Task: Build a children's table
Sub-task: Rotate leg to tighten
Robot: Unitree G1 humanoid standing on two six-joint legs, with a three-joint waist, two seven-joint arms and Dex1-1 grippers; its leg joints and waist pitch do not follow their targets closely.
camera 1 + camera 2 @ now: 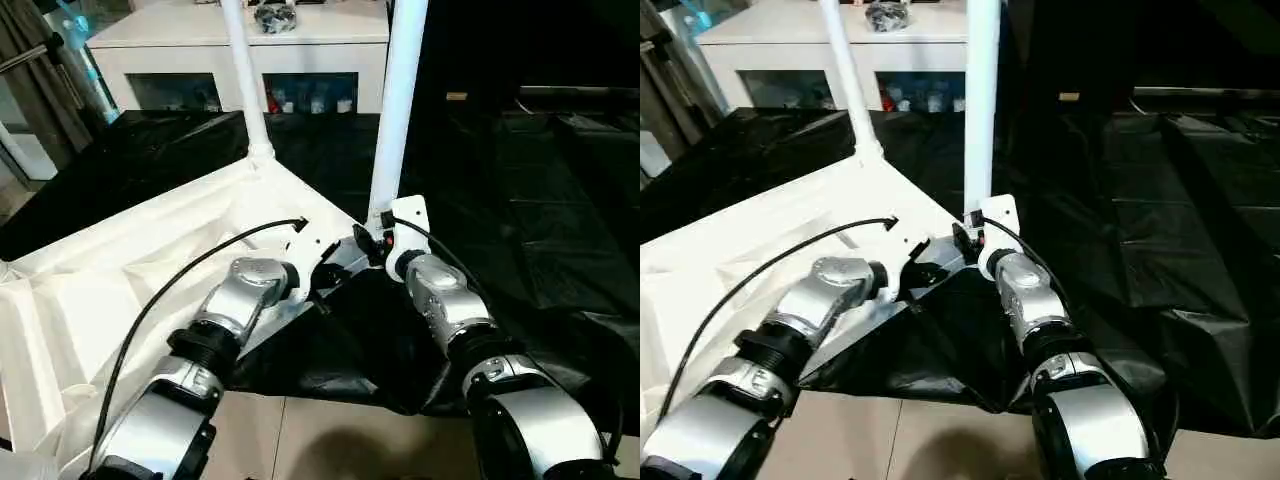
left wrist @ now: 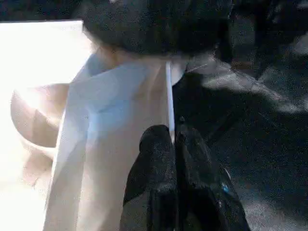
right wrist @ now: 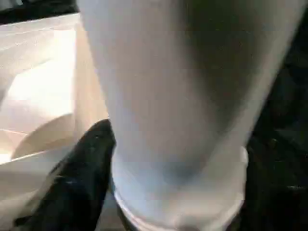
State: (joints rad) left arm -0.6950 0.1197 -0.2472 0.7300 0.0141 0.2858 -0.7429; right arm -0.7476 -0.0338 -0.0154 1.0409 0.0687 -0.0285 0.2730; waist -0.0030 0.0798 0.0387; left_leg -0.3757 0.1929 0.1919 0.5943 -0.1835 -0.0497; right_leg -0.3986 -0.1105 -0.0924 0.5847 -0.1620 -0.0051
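Status: white plastic rectangular tabletop [image 1: 150, 270] lies upside down, ribbed underside up, on black sheeting [image 1: 520, 230] spread over the floor.

Three long tapered white tube legs stand in corner sockets: near-corner leg [image 1: 396, 110] right in front of the arms, far leg [image 1: 243, 75] at the next corner back, a third at another corner. So more than half done by my read. One leg left at most, not in view. Last corner runs out of view, so can't confirm it.

Right claw [image 3: 178, 183] sits at the base of the near-corner leg, one black finger [image 3: 79, 173] beside it. Can't tell whether it grips the leg or stands loose around it.

Left claw [image 2: 175, 159] is closed, the tabletop's thin edge between the fingers, by the same corner.

White cabinet with glass-fronted compartments [image 1: 240, 50] behind, not involved.
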